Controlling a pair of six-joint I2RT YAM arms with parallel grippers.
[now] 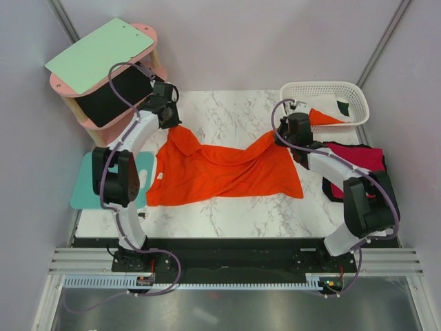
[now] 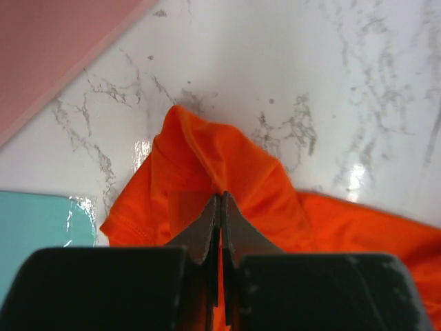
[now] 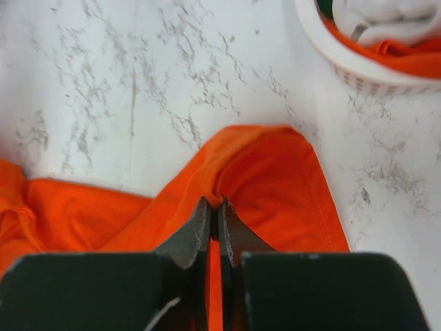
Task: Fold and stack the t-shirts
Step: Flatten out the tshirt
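On the marble table [image 1: 234, 112], the orange t-shirt [image 1: 227, 172] lies spread but rumpled, its long axis running left-right between the two arms. Left gripper [image 2: 220, 201] is clamped tight on a raised fold at the shirt's far-left corner. Right gripper [image 3: 212, 207] is pinched the same way on a fold at the far-right corner, near the white basket [image 1: 322, 85]. Both pinch points sit on the far edge, and the rest of the cloth lies toward the arm bases from each claw. Each arm is nearest its own end, so the next move is likely a joint lift or pull to stretch that edge straight. A small white patch near-left may be a neck label, meaning collar left, but it is too small to be sure. Crimson t-shirt [image 1: 358, 160] is folded at the right edge.
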